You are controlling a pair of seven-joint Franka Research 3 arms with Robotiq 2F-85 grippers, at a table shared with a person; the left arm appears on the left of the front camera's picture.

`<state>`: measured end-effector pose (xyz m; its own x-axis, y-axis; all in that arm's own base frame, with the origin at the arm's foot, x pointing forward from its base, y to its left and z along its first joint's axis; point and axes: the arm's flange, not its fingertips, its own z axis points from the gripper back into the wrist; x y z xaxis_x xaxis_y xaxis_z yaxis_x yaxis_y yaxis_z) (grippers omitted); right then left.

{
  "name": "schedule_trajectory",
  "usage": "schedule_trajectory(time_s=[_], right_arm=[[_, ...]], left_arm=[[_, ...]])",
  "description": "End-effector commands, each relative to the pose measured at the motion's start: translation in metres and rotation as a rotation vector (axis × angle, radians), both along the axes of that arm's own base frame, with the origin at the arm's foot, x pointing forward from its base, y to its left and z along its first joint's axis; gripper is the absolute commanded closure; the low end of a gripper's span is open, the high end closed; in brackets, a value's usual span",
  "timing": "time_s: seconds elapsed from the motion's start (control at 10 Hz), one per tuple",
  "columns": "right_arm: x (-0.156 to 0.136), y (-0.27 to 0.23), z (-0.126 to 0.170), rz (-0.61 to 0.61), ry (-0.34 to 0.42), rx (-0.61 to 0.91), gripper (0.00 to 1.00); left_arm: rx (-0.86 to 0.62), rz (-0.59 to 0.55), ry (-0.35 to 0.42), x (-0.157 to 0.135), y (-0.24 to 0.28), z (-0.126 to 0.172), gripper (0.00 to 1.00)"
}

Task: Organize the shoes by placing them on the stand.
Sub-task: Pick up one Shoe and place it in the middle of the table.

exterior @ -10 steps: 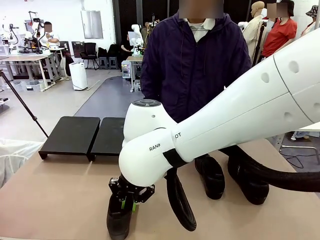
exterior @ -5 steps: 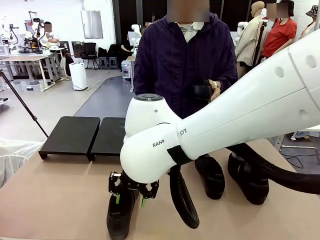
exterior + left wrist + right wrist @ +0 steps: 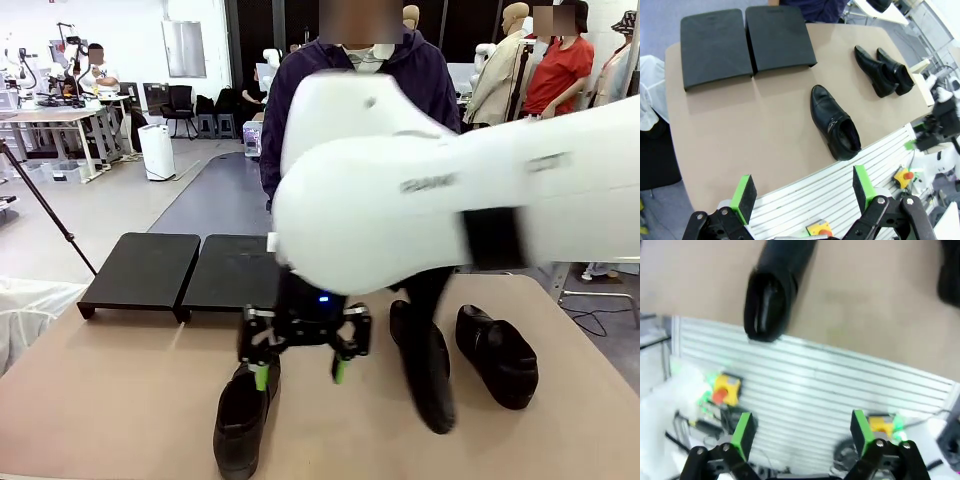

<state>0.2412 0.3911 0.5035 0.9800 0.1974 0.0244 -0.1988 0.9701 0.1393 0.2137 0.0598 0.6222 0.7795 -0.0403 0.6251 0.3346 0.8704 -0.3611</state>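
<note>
The low black stand of two flat sloped panels (image 3: 140,268) is seen bare at the far left of the beige desk (image 3: 120,400), so no shoe is judged to be placed yet. One plain black leather dress shoe (image 3: 242,420) lies close to the robot's edge of the desk, well apart from the stand, with its heel toward that edge. Two more black shoes (image 3: 497,355) are set side by side to the right.

The right pincer (image 3: 301,374) is rising away from the near shoe. Its green pads are spread wide and nothing is gripped between them. The left pincer (image 3: 803,192) is held high over the desk, likewise fully open and empty.

The step in hand is judged to be the right pincer's withdrawal after letting go of the near shoe. For a pick-up, the right pincer would need to be lowered astride the shoe and closed across it. The shoe would then be lifted clear and carried to a panel.
</note>
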Motion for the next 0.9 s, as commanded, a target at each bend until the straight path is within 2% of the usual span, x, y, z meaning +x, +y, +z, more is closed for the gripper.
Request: schedule_trajectory(time_s=[0.0,0.2,0.4,0.5,0.8], right_arm=[[-0.017,-0.079,0.015,0.178,0.047,0.025,0.0],[-0.028,-0.149,0.026,0.314,0.073,0.177,0.0],[-0.041,-0.22,0.043,0.41,0.074,0.405,0.0],[-0.042,-0.268,0.052,0.338,0.068,0.582,0.0],[-0.054,-0.401,0.071,-0.118,-0.145,0.928,0.0]], left_arm=[[-0.012,-0.018,-0.008,-0.001,0.001,0.001,0.0],[-0.012,-0.018,-0.008,-0.001,0.001,0.001,0.0],[-0.012,-0.018,-0.008,-0.001,0.001,0.001,0.0],[-0.012,-0.018,-0.008,-0.001,0.001,0.001,0.0],[-0.012,-0.018,-0.008,-0.001,0.001,0.001,0.0]])
